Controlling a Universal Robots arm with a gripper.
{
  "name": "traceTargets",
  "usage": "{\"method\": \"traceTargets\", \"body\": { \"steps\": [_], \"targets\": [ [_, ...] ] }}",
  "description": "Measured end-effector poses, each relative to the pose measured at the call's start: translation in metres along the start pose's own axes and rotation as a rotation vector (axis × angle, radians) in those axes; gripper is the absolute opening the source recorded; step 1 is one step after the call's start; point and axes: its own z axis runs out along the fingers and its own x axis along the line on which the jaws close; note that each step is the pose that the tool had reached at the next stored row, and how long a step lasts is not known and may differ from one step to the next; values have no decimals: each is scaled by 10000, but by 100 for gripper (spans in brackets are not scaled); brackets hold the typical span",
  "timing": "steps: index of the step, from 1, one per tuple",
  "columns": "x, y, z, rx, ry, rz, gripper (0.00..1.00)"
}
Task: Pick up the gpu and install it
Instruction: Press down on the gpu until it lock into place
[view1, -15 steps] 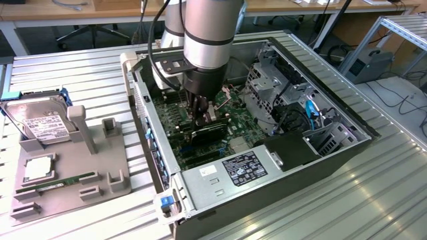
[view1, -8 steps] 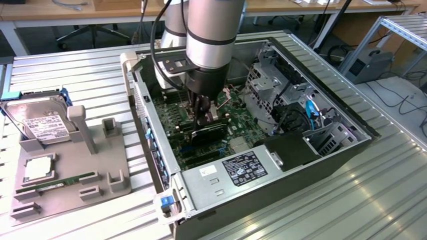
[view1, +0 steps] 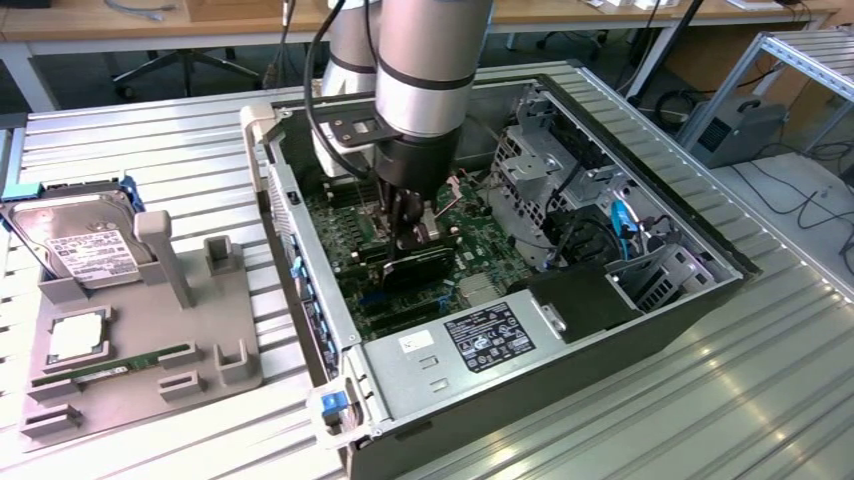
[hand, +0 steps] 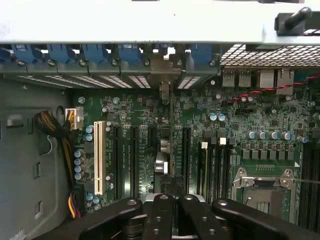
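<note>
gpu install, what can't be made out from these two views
- Card edge and slot: in the exterior view the arm and pincer cover where the gpu meets the motherboard, so seating cannot be judged.
- Gpu face: in the wrist view the gpu shows edge-on as a thin line; its lower end is hidden behind the pincer.
- Power supply label: print too small to read in the exterior view.

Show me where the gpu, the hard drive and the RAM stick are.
gpu (view1: 416, 262), exterior view, dark board face.
hard drive (view1: 83, 252), exterior view, white label.
RAM stick (view1: 114, 366), exterior view, green strip's middle.
</note>
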Motion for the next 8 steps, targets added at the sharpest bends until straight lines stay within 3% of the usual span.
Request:
{"method": "traceTargets", "body": {
  "steps": [8],
  "targets": [
    [0, -13, 0, 0, 0, 0, 11]
  ]
}}
